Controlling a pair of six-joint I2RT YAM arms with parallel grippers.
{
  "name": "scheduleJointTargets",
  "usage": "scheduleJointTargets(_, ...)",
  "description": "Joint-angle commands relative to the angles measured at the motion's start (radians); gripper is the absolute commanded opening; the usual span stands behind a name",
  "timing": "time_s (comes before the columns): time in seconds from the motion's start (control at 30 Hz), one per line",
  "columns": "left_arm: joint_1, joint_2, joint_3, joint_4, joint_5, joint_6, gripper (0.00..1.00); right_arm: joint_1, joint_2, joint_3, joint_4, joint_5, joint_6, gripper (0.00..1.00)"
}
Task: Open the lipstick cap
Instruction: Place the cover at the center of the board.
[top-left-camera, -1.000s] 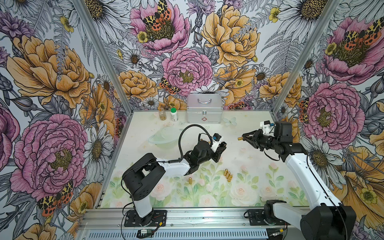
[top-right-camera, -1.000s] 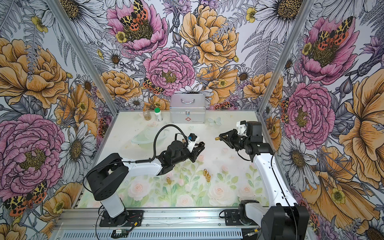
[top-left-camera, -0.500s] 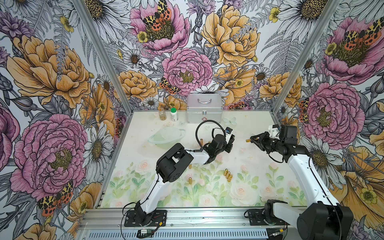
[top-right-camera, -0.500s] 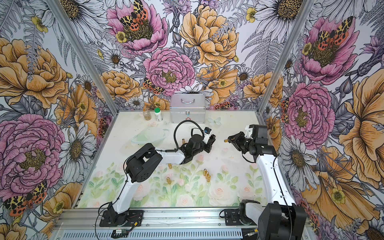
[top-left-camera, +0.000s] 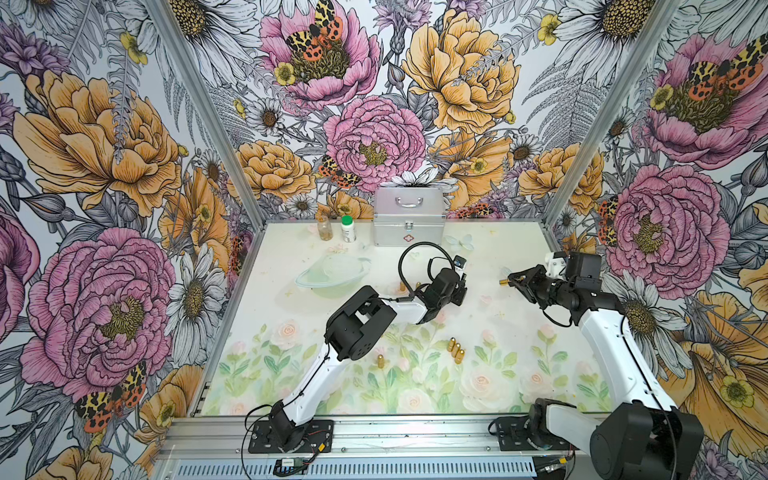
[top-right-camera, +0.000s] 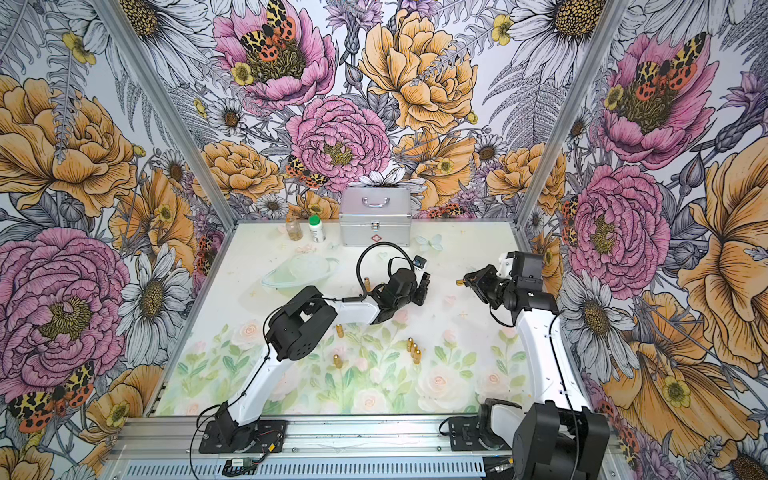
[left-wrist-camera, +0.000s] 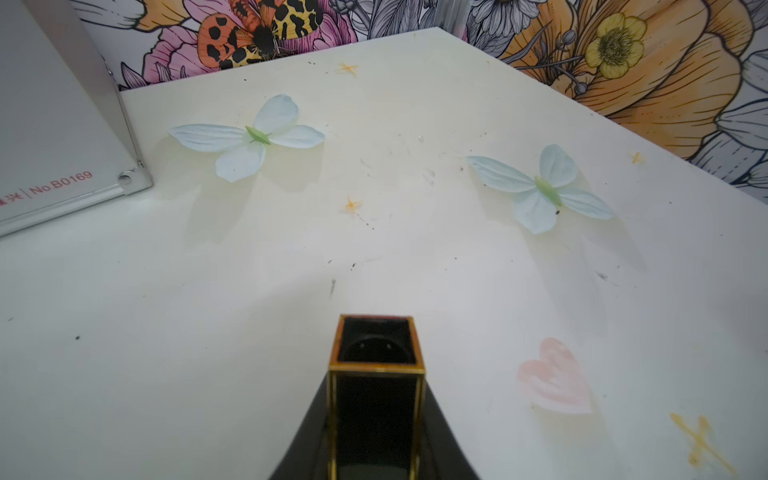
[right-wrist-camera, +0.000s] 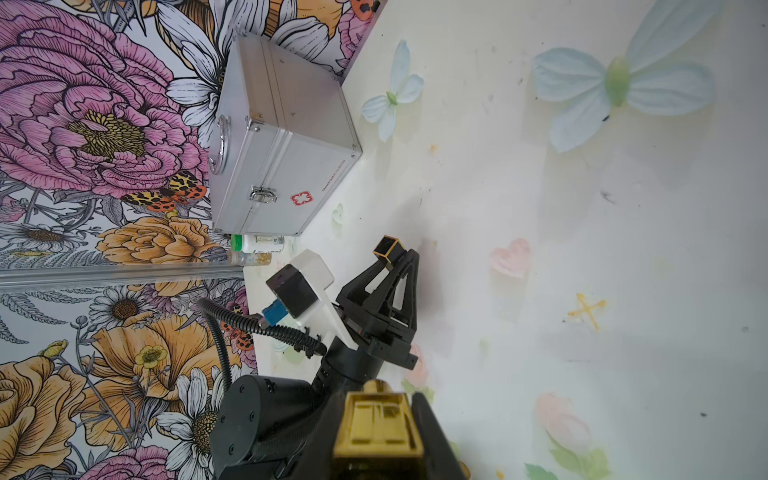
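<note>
Now my left end effector (right-wrist-camera: 394, 266) is clenched on the cap (left-wrist-camera: 376, 395), its open mouth pointing outward. My right end effector (top-left-camera: 515, 279) grasps the lipstick (right-wrist-camera: 380, 419), well apart. Both pieces look light, stiff and glossy, likely slippery; flat sides suit gripping.

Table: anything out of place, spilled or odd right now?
Small gold cylinders sit scattered on the table: three bunched near the middle, a single one close by, and two more beside the left arm. They look strewn rather than arranged, and are too small to identify. Nothing looks spilled or broken.
</note>
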Motion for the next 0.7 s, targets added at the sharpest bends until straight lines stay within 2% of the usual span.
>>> scheduleJointTargets(0.0,-0.037,0.006,0.004,0.003,-0.096,-0.038,0.06,-0.007,0.007,-0.007,0.010,0.008,-0.026,0.19)
scheduleJointTargets(0.17,-0.045,0.024,-0.005,0.042,-0.098,-0.093,0.07,-0.009,0.012,-0.014,0.011,0.012,-0.030,0.19)
scheduleJointTargets(0.67,-0.047,0.040,-0.064,0.035,-0.140,-0.100,0.11,-0.018,0.010,-0.019,0.011,0.016,-0.039,0.19)
